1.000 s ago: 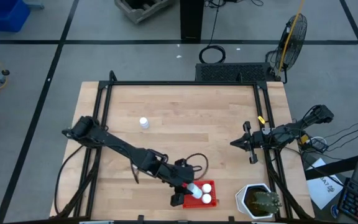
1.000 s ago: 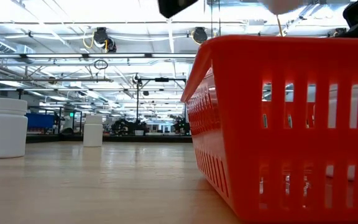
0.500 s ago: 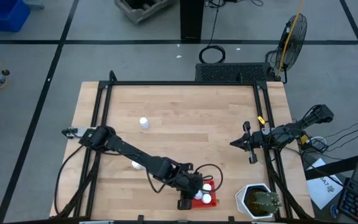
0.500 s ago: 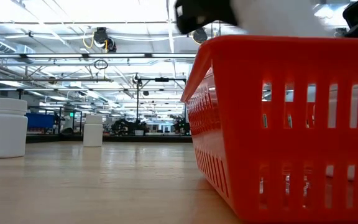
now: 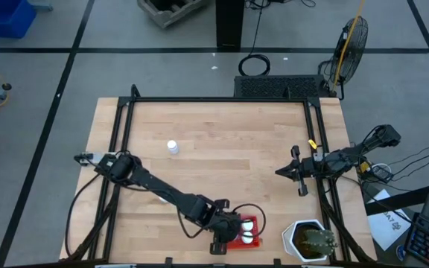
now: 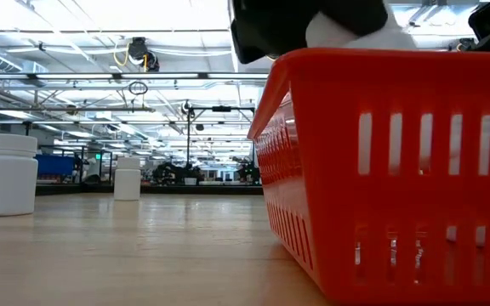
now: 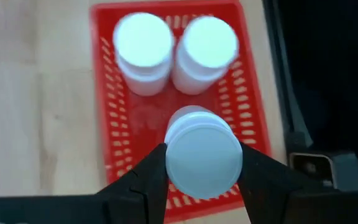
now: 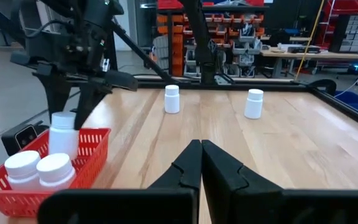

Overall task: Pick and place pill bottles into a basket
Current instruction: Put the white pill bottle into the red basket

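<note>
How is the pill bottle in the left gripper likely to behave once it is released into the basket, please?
The held bottle looks rigid and probably light. Its smooth sides might slip between the left gripper fingers. It hangs upright over the red basket, so it would probably land standing beside two bottles.

Both arms are dark, almost black, built from slim tube segments with thicker joints. A thin black cable loops beside the left arm (image 5: 162, 195), and the right arm (image 5: 348, 158) carries a small yellow mark. The left gripper (image 7: 202, 163) has wide, flat, matte black fingers (image 7: 143, 180).
</note>
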Tool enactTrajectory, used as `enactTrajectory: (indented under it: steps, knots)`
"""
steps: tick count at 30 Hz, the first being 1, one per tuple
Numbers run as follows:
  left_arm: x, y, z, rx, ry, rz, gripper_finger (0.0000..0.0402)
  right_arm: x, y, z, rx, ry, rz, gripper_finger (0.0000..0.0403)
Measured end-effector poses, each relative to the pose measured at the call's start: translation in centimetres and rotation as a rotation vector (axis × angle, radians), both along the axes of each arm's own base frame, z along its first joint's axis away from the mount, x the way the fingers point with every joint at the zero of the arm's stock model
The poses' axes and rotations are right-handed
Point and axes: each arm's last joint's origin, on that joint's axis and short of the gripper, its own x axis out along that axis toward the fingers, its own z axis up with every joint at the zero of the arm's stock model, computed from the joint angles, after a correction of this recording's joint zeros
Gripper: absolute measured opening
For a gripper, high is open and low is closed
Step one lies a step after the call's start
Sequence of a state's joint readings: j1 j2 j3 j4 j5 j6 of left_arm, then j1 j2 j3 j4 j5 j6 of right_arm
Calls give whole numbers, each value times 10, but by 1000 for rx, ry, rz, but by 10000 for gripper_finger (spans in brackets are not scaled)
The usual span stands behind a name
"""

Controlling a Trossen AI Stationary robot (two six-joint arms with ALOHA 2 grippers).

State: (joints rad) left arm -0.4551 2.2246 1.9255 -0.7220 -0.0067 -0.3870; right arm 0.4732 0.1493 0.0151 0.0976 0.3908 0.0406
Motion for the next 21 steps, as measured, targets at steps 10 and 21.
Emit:
enactTrajectory:
  steps: [10, 21]
  knots:
    - [7, 22, -2, 44, 22, 34, 168, 0, 0, 0, 0, 0, 0, 4]
    - [11, 27, -8, 22, 35, 21, 179, 0, 0, 0, 0, 0, 0, 4]
